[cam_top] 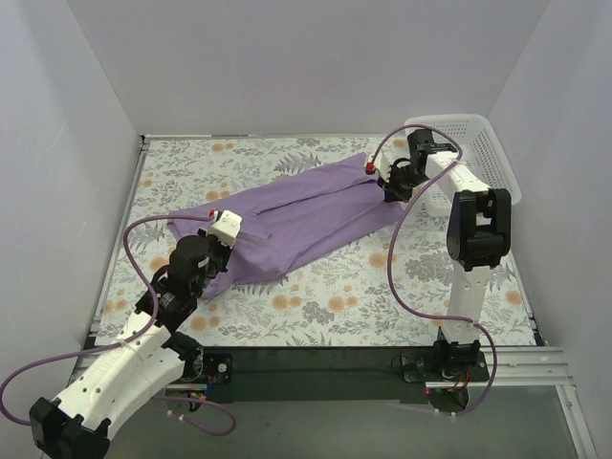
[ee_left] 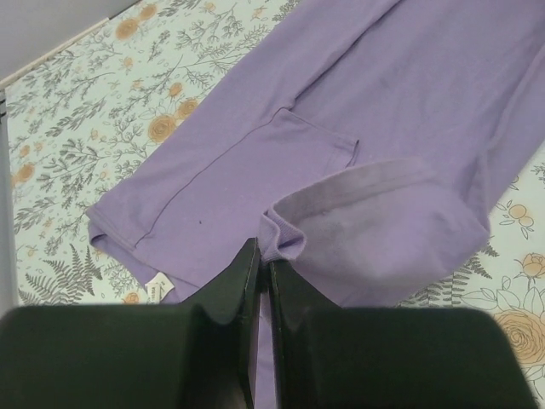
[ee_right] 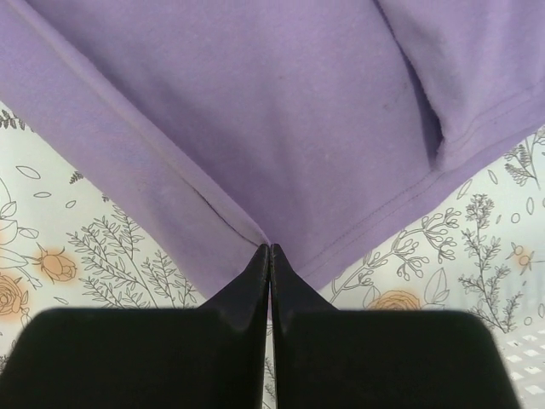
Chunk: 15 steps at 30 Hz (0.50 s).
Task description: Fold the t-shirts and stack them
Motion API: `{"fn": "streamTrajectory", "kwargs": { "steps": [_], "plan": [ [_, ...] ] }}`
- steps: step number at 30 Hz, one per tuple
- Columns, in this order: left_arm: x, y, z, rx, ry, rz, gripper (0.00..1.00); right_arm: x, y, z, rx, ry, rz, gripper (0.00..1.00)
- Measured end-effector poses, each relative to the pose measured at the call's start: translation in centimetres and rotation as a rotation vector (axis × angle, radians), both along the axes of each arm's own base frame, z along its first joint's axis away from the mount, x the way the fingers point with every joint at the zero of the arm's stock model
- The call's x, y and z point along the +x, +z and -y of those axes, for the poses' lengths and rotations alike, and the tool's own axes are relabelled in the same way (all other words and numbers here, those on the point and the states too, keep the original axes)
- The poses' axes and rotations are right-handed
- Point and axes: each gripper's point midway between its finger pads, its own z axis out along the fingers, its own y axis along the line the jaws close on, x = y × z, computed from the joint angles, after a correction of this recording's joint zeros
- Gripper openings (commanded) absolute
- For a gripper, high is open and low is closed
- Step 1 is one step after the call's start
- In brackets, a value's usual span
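Observation:
The lavender t-shirt [cam_top: 287, 220] lies stretched diagonally across the floral table, from near left to far right. My left gripper [cam_top: 218, 229] is shut on its near-left end; the left wrist view shows the jaws [ee_left: 264, 256] pinching a bunched fold of cloth [ee_left: 294, 230], with the white tag [ee_left: 156, 290] beside them. My right gripper [cam_top: 390, 182] is shut on the far-right end; the right wrist view shows the jaws [ee_right: 269, 251] closed on a hemmed corner of the shirt [ee_right: 255, 128].
A white lattice basket [cam_top: 478, 153] stands at the far right, just behind the right arm. The floral tablecloth [cam_top: 335, 296] covers the table. Grey walls close in the left, back and right sides.

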Motion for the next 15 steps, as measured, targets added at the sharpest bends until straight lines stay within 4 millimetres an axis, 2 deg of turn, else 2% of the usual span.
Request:
{"fn": "streamTrajectory", "kwargs": {
  "steps": [4,8,15],
  "plan": [
    [0.5,-0.2,-0.2,-0.013,0.007,-0.009,0.0,0.7,0.6,-0.1,0.006,-0.012,0.014,0.01],
    [1.4,0.5,-0.9,-0.036,0.035,0.011,0.0,1.5,0.8,-0.2,0.012,-0.028,0.019,0.01],
    [3.3,1.8,-1.3,-0.065,0.053,0.044,0.0,1.9,-0.1,-0.1,0.005,-0.055,-0.008,0.01]
  ]
}}
